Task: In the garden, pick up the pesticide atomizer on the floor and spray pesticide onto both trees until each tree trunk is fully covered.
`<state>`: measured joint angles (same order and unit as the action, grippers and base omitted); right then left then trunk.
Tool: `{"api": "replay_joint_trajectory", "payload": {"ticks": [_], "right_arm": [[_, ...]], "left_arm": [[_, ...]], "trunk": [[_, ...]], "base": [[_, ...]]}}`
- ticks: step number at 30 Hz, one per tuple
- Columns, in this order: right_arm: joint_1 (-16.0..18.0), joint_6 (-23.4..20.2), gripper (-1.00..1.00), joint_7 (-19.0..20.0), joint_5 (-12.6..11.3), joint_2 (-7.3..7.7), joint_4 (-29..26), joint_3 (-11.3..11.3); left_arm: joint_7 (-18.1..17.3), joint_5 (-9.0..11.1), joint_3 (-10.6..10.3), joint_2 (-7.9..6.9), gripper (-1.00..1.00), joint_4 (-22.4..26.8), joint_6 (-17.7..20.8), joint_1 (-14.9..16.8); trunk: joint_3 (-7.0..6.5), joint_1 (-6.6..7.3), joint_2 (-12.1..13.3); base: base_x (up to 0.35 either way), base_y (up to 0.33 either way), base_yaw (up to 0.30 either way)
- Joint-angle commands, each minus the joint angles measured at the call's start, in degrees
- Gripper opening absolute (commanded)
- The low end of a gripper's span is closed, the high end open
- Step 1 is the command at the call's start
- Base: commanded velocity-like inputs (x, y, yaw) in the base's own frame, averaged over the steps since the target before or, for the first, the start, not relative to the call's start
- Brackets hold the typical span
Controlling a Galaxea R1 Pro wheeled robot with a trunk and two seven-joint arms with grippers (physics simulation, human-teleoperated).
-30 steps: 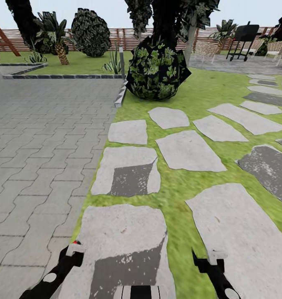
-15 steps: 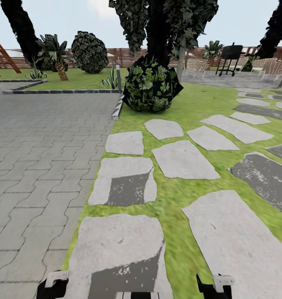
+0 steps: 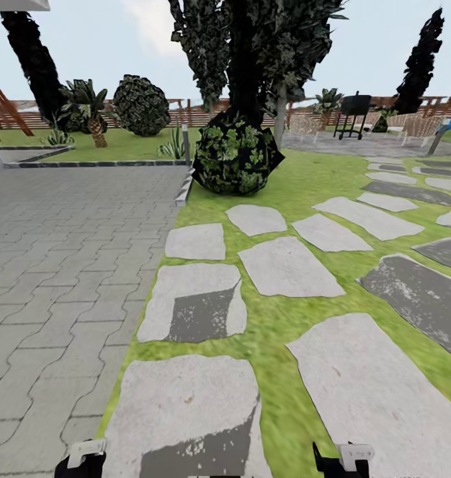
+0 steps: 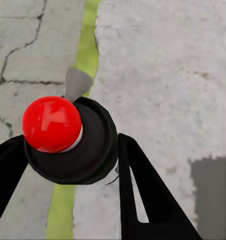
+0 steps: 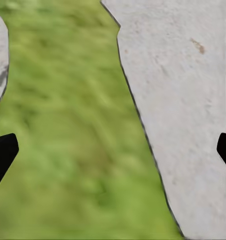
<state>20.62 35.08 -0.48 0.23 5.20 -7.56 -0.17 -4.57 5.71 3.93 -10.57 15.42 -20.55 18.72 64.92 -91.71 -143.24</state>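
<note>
While my left gripper [image 4: 68, 165] is clamped on the pesticide atomizer [image 4: 75, 142], a black round-bodied bottle with a glossy red dome cap, I see its two black fingers [image 4: 147, 200] pressed against either side of the body. Below it runs a thin strip of green grass [image 4: 80, 55] between grey paving and a pale stone slab [image 4: 162, 75].

My right gripper [image 5: 113, 150] is spread wide and holds nothing; only its dark fingertips [image 5: 3, 152] show at the edges, over grass and the edge of another pale slab [image 5: 187, 100].

From the head view, both grippers sit low, left [image 3: 82, 458] and right [image 3: 341, 458], above pale stepping stones [image 3: 288, 265] set in the lawn [image 3: 305, 186]. Ahead stands a round broad-leaved bush [image 3: 237, 158] beside the grey block paving [image 3: 59, 265], with the brown slatted fence [image 3: 198, 116] far behind.
</note>
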Motion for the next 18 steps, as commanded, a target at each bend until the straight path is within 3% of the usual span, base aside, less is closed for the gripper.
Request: {"api": "replay_joint_trajectory", "payload": {"ticks": [1, 18], "right_arm": [[0.0, 0.2, 1.00, -0.1, 0.0, 0.00, 0.1, 0.0], [0.0, 0.2, 1.00, -0.1, 0.0, -0.01, 0.1, 0.0]], "left_arm": [[-0.5, 0.6, 0.2, -0.01, -1.00, 0.0, -0.1, 0.0], [-0.5, 0.6, 0.2, -0.07, -1.00, 0.0, -0.1, 0.0]], "trunk": [[-0.18, 0.04, 0.0], [-3.24, 3.77, 6.8]], "base": [[0.000, 0.000, -0.242], [0.000, 0.000, -0.293]]}}
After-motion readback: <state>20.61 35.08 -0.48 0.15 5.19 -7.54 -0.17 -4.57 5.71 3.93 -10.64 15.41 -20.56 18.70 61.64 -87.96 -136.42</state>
